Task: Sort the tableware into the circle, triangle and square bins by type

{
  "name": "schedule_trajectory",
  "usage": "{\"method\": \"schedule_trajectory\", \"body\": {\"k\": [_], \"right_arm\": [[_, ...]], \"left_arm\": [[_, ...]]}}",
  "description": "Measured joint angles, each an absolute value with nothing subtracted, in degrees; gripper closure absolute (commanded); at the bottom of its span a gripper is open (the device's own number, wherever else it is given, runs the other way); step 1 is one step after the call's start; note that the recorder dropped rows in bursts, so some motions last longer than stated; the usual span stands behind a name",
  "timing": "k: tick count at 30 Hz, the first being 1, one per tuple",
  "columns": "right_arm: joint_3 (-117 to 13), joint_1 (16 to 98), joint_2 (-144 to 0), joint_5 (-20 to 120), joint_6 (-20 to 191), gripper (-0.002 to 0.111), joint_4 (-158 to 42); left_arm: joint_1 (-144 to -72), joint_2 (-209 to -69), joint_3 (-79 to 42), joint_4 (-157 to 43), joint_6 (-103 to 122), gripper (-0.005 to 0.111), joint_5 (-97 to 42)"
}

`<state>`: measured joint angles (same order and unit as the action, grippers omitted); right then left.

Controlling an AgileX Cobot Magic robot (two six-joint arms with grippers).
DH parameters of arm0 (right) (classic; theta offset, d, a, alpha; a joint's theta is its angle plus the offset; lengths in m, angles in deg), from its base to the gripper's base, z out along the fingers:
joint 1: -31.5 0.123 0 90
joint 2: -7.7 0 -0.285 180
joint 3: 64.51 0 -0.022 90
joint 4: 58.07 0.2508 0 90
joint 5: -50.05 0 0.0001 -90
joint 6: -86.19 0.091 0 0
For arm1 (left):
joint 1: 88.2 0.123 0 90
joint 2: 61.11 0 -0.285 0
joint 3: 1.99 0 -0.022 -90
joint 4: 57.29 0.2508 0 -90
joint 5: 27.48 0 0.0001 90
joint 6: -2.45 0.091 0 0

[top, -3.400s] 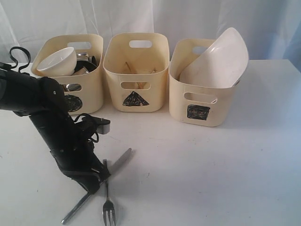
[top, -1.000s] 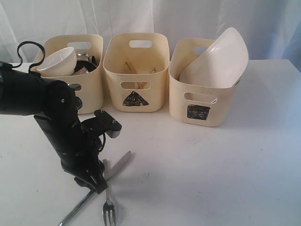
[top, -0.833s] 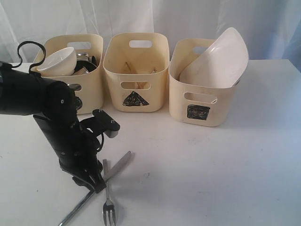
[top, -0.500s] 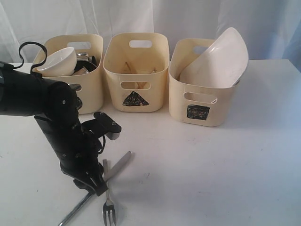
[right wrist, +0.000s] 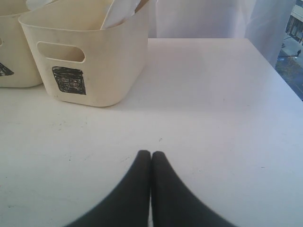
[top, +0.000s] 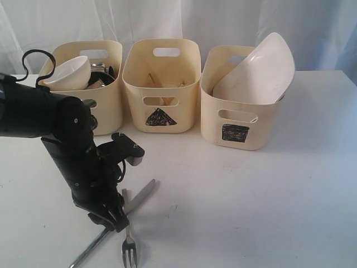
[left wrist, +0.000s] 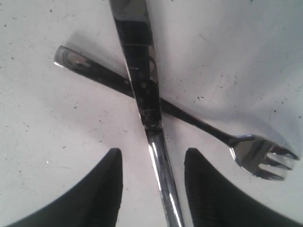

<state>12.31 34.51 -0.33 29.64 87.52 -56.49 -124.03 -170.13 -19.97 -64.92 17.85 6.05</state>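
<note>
Hanging low over the near left part of the white surface (top: 251, 212), left gripper (top: 118, 222) with fingers (left wrist: 106, 189) spread wide, holding nothing. Straddling the steel knife (left wrist: 142, 80), one finger on each side of it, a gap of bare surface showing between metal and either finger. Lying crossed just beyond the fingertips: knife on top, handle of the steel fork (left wrist: 258, 155) underneath, tines pointing away from the crossing. Resting flat on the surface, both pieces, outside every bin and well in front of the row. Standing side by side at the back, three alike cream bins. On the left of the exterior view, circle bin (top: 111, 106), mark mostly hidden behind the black arm (top: 33, 114), white bowl (top: 70, 72) tilted at the top over darker steel pieces too hidden to name. In the middle, triangle bin (top: 187, 109), something wood-coloured inside, hard to make out. On the right, square bin (top: 268, 125), white square plate (top: 262, 70) leaning up out of it, well above the rim. Held over bare surface with the square bin in its view, right gripper (right wrist: 150, 158), fingers pressed together with nothing between them.
</note>
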Motion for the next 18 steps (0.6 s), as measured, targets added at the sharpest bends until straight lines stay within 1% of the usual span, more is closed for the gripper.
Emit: {"method": "schedule_trajectory", "body": {"k": [18], "right_arm": [[12.3,34.5,-0.3,29.6,87.5,0.108,-56.5]], "left_arm": [[-124.0,-172.5,-20.0,-67.1,17.8,0.061,5.2]]}}
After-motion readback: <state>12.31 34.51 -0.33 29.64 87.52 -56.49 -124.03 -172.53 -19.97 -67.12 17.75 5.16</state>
